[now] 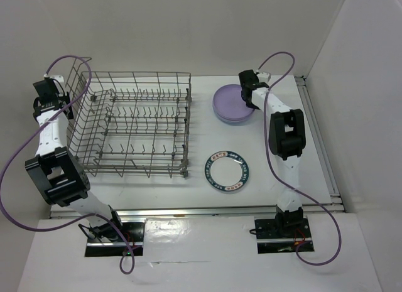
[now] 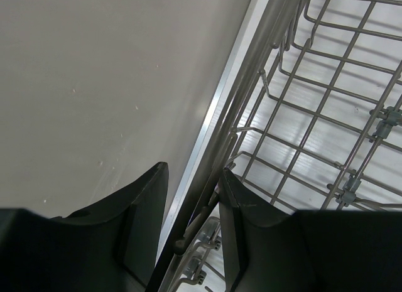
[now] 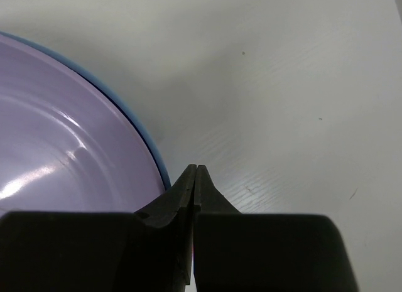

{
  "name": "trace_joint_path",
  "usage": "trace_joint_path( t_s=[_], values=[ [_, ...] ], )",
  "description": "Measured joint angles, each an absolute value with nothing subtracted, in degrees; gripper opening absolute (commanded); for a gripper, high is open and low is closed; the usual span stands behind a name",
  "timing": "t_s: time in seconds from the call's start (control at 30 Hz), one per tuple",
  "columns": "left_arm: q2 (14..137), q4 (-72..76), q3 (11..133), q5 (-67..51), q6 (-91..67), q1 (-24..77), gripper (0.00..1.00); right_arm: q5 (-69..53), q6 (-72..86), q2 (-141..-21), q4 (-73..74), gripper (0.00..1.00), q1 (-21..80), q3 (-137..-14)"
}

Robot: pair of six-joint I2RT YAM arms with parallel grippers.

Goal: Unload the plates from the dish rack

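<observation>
White table [image 1: 301, 179], white walls. Grey wire rack [image 1: 141, 125] stands upright left of centre, open side up, tine rows running left to right, raised handle [image 1: 78, 78] at its far left corner. All three visible plates lie flat outside it on the table, to its right: a lavender plate [image 1: 231, 102] stacked on a blue plate [image 3: 141, 132] at the far side, and a white blue-rimmed plate [image 1: 228, 171] nearer. Left jaws are apart, straddling the rack's rim wire. Right jaws are pressed together just beside the stack's edge.

White table [image 3: 295, 85], faintly grained, spreads ahead and to the right of the right fingers [image 3: 213, 207]. Over to the left of the left fingers [image 2: 147, 216], a plain white wall [image 2: 94, 85] meets a metal rail [image 2: 213, 110]. Soft, even light, pale shadows.
</observation>
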State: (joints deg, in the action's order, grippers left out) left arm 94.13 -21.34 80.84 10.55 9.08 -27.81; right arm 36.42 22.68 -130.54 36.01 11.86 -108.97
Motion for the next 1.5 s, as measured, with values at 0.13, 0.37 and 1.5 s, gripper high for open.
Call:
trace_joint_path(
  t_s=[0.13, 0.37, 1.5],
  values=[
    [94.13, -21.34, 80.84, 10.61, 9.08, -27.81, 0.00, 36.12, 22.74, -130.58, 35.97, 0.00, 11.86, -108.16],
    [94.13, -21.34, 80.84, 10.59, 9.10, -27.81, 0.00, 35.59, 23.44, -130.78, 36.14, 0.00, 11.86, -107.87],
    [93.86, -26.02, 81.87, 10.04, 8.60, -27.16, 1.00, 3.92, 21.02, -87.99, 41.04, 1.00, -6.22, -86.13]
  ],
)
